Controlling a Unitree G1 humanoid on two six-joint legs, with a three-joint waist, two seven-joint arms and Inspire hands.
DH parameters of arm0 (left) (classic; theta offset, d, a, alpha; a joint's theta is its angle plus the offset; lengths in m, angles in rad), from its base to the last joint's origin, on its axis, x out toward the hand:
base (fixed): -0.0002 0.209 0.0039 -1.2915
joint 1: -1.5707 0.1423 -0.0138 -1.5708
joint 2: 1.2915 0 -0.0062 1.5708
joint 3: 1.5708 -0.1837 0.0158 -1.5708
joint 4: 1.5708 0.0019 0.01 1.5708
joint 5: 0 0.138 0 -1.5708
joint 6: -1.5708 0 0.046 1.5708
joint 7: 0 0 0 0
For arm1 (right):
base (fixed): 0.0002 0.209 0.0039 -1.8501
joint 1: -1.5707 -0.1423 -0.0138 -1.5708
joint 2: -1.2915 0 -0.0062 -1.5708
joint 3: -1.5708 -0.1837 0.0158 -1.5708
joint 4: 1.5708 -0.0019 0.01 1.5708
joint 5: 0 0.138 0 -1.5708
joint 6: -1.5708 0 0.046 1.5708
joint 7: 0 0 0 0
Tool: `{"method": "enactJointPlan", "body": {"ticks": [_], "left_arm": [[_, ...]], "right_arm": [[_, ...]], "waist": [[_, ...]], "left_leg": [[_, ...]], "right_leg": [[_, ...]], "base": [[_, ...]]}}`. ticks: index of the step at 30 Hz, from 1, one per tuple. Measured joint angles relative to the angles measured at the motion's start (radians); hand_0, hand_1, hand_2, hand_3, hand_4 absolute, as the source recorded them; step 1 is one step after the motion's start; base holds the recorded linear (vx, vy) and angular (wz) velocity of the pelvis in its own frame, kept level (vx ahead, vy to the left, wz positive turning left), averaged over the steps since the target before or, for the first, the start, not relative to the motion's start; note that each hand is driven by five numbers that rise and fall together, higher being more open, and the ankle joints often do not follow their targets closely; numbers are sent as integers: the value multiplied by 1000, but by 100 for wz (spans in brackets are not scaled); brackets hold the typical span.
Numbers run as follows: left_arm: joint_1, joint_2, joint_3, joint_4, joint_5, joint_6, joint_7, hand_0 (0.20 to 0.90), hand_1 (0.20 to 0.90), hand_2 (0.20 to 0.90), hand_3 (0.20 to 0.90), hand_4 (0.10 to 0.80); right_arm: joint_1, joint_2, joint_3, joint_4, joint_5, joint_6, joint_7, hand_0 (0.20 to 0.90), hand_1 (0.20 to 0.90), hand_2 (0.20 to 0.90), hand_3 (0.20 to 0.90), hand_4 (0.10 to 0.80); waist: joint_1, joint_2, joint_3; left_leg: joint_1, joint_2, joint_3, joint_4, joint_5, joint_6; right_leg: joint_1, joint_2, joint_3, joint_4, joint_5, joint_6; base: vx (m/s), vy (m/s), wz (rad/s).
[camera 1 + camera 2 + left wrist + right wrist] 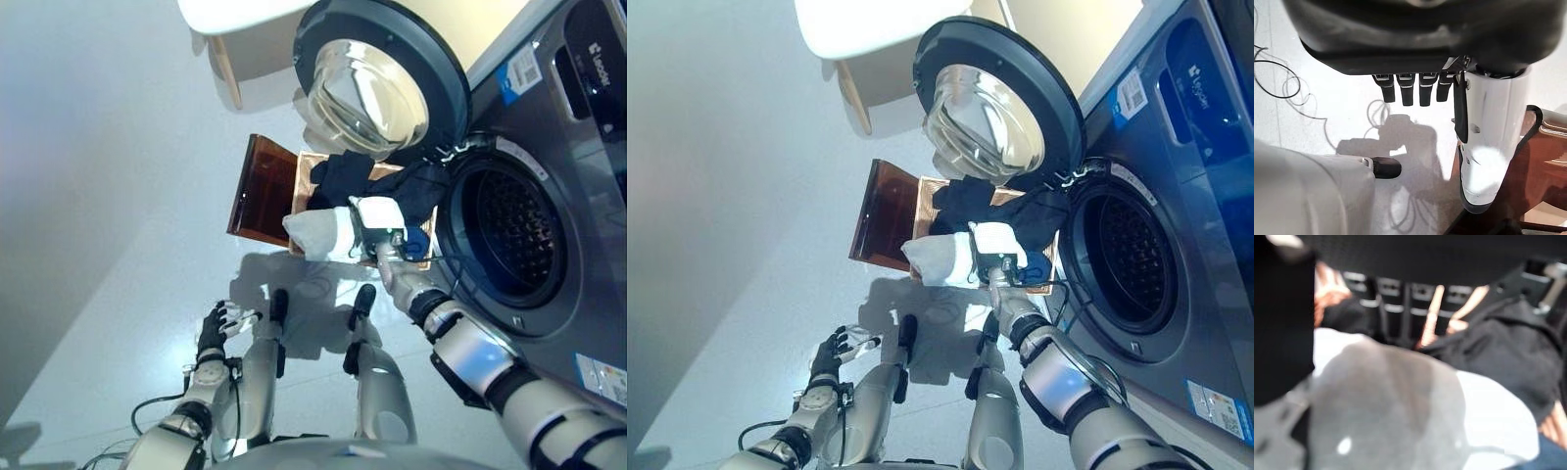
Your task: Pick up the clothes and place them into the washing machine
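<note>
My right hand (380, 235) is down in the brown box (306, 192), over the heap of clothes (1004, 208) (my wrist camera looks along the fingers (1393, 301) straight onto cloth). The fingers reach into the dark garment (1528, 347) where it meets the white garment (318, 233), with the brown of the box showing between them; their tips are hidden in the folds, so I cannot tell whether they have closed on anything. The white garment lies at the near edge of the box and bulges over it toward me, while the dark garment fills the far part and hangs over the edge nearest the washing machine (578, 166). A bit of blue cloth (418, 243) shows at the box's corner by the machine. One brown flap (885, 215) of the box is folded out above the floor (118, 196) on the side away from the machine.

The washing machine stands just beside the box, its round door (994, 98) swung wide open above the box, and its drum (1132, 257) holds no clothes that I can see.

My left hand (214, 328) hangs low at my left side, well apart from the box, its fingers (1405, 90) only slightly bent and holding nothing
</note>
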Motion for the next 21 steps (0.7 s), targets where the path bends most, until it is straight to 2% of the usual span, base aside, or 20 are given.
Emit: {"method": "enactJointPlan", "body": {"ticks": [7, 16, 21], "left_arm": [[-1, -2, -39, -103, -60, -25, -11, 900, 900, 900, 900, 800], [-3, -7, -39, -108, -85, -31, -23, 900, 900, 900, 900, 800], [-7, -4, -41, -174, -104, -37, -23, 900, 900, 900, 900, 800]], "right_arm": [[-10, -36, -30, 30, 26, -1, -12, 900, 900, 900, 900, 800], [-42, -37, -36, 61, 57, -1, -8, 900, 900, 900, 900, 800], [-85, -43, -37, 67, 86, -1, -7, 900, 900, 900, 900, 800]], "waist": [[16, 25, 23], [16, 25, 37], [16, 25, 62]], "left_leg": [[-57, -7, -6, 34, 1, 0], [-78, -12, -7, 49, 1, 2], [-113, -13, -8, 65, 3, 2]], "right_leg": [[-46, -5, -1, 17, 3, -2], [-67, -12, 1, 33, 3, -2], [-96, -13, 1, 40, 5, -4]], "base": [[-29, 4, 2], [-11, 0, 0], [-36, -5, 6]]}}
